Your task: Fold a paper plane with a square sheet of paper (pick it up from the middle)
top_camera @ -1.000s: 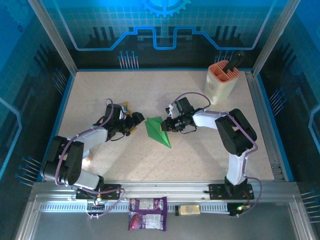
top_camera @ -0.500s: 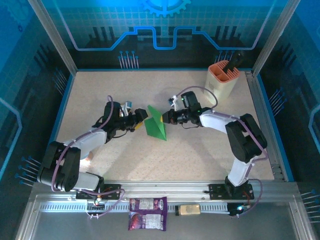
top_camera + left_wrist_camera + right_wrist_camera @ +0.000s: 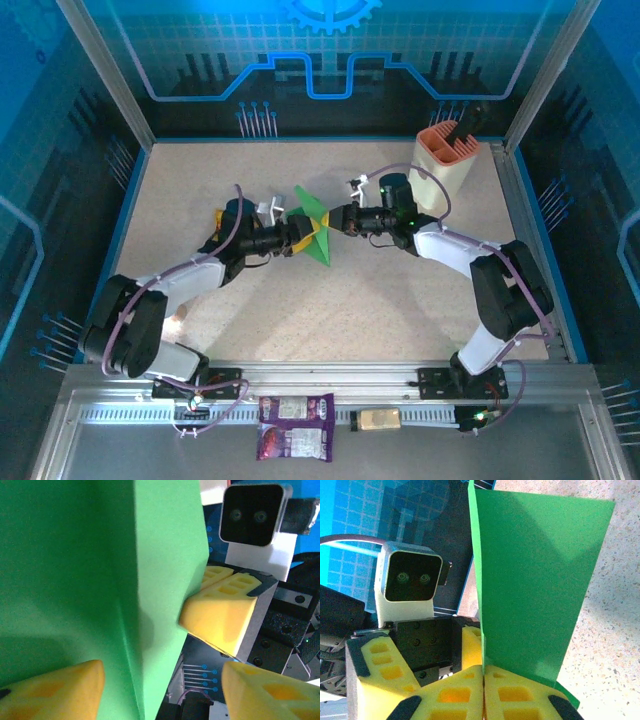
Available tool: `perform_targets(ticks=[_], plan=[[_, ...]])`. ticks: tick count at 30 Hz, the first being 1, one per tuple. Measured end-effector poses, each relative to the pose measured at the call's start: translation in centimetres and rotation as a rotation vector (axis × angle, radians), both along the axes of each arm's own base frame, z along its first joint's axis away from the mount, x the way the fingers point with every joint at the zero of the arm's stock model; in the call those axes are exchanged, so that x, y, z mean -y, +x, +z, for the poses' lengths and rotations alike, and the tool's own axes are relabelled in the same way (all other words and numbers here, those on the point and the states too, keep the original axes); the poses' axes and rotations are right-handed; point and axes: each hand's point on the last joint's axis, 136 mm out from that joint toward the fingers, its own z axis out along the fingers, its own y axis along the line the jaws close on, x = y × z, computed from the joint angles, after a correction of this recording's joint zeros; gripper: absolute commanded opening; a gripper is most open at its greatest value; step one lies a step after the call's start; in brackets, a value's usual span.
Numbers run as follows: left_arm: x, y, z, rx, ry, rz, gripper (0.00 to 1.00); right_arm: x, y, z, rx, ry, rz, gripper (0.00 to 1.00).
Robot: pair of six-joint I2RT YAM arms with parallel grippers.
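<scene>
Watching the last second, I see my right pincer (image 3: 483, 680), clamped on the creased green paper (image 3: 530, 580), has raised it off the table (image 3: 400, 300). My left pincer (image 3: 162, 675) has come in opposite, jaws apart astride the paper's edge, so a mid-air crease looks next.

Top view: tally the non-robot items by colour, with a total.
Green, folded green paper: 1
Purple, purple packet: 1
Tan, tan packet: 1
Beige with orange top, holder: 1
Black, dark object standing in the holder: 1
Yellow, item partly hidden behind the left arm: 1
Total: 6
</scene>
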Motion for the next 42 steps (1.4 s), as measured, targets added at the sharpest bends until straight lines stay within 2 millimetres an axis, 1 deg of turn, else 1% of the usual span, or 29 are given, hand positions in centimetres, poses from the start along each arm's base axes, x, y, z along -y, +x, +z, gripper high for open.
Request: perform_targets(ticks=[8,11,13,20,24,29,34,37,42], plan=[[0.9,0.2,-0.3,-0.015,-0.02,-0.027,0.43,-0.1,-0.2,0.6,-0.029,0.048,0.005,0.11],[1.0,0.2,0.0,-0.004,-0.028,-0.035,0.37,0.0,-0.1,0.8,-0.034,0.058,0.002,0.12],[1.1,0.2,0.2,0.009,-0.034,-0.038,0.36,0.2,0.0,0.7,-0.04,0.059,-0.001,0.14],[1.1,0.2,0.3,0.016,-0.034,-0.04,0.23,0.4,0.1,0.5,-0.044,0.058,-0.007,0.16],[1.1,0.2,0.4,0.02,-0.033,-0.04,0.18,0.5,0.1,0.4,-0.046,0.057,-0.008,0.18],[1.1,0.4,0.7,0.029,-0.036,-0.04,0.12,0.7,0.1,0.1,-0.061,0.049,-0.015,0.25],[1.1,0.4,0.6,0.038,-0.025,-0.044,0.09,1.7,0.5,-0.5,-0.072,0.028,-0.038,0.37],[1.1,0.4,0.2,0.038,-0.004,-0.05,0.08,3.0,0.7,-0.9,-0.074,0.004,-0.079,0.43],[0.8,0.8,-0.3,0.038,0.07,-0.047,0.09,5.3,1.0,-1.1,-0.054,-0.06,-0.153,0.51]])
